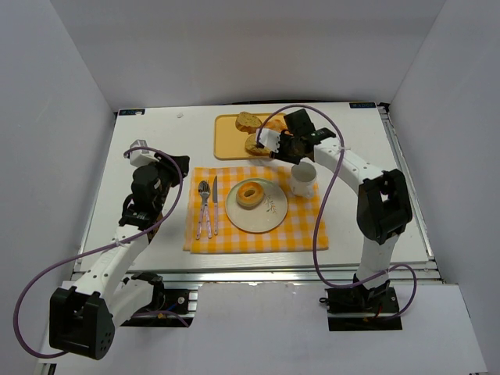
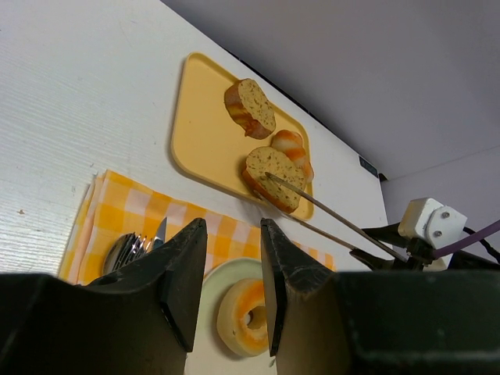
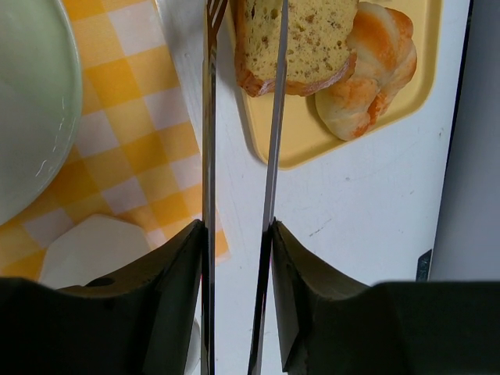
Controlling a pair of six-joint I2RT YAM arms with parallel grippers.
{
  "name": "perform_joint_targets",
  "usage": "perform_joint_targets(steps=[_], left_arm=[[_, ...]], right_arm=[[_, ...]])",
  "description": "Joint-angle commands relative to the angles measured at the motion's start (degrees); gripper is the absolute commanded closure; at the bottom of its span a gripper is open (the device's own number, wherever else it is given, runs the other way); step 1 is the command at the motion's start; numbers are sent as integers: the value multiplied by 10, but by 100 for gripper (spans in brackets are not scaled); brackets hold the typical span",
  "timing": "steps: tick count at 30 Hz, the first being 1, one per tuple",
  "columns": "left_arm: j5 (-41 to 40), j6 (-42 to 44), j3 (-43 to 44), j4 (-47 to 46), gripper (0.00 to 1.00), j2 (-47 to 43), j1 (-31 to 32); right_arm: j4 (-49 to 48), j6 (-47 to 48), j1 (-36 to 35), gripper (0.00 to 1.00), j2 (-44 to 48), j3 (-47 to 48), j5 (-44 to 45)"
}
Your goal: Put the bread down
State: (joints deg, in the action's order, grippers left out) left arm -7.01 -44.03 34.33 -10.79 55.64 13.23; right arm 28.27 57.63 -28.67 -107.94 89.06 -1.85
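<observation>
Holding: right gripper (image 3: 237, 234) is clamped on the handles of metal tongs (image 3: 208, 141), whose blades run straight out ahead of it.
Tongs blades: apart; one lies across the cut face of the bread slice (image 3: 293, 39), the other sits just beside its crust, over bare table (image 1: 156, 156). Can't tell if they pinch it.
Bread slice place: on the yellow tray (image 1: 226, 144), at the tray's near edge, close to the corner nearest the cup (image 1: 303, 180).
Bread slice pose: tilted, cut face up, leaning on a glazed roll (image 3: 367, 70) behind it.
Bread slice long axis: roughly along the tray's near edge, about in line with the tongs; the rounded end points back at the right gripper.
Second slice: (image 1: 248, 121) farther back on the tray, apart from the first.
Left gripper: (image 2: 233, 273) fingers apart, nothing between them, up off the table over the left side, well apart from the tray.
Place setting: checked cloth (image 1: 305, 234) with a plate (image 1: 269, 215); a ring-shaped bun (image 1: 251, 194) is on it.
Cutlery: fork (image 1: 204, 207) and knife (image 1: 214, 199) side by side, left of the plate.
</observation>
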Motion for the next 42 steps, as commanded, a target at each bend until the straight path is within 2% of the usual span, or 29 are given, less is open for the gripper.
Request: perform_joint_targets(steps=[1, 13, 18, 21, 30, 36, 42], left_arm=[[3, -3, 4, -7, 56, -16, -3], [-2, -1, 0, -3, 56, -27, -3], [-3, -1, 1, -3, 56, -27, -3], [-3, -1, 4, -3, 56, -26, -3], [-2, 2, 14, 2, 56, -25, -3], [-3, 3, 20, 10, 56, -27, -3], [-6, 3, 16, 14, 56, -33, -3]], right_arm=[[-10, 16, -14, 56, 34, -1, 38], [-17, 46, -33, 65, 16, 1, 92], [-1, 43, -32, 78, 12, 17, 94], [13, 26, -32, 89, 18, 36, 77], [14, -32, -28, 95, 85, 53, 5], [24, -37, -27, 95, 172, -17, -59], [85, -37, -28, 94, 291, -143, -179]])
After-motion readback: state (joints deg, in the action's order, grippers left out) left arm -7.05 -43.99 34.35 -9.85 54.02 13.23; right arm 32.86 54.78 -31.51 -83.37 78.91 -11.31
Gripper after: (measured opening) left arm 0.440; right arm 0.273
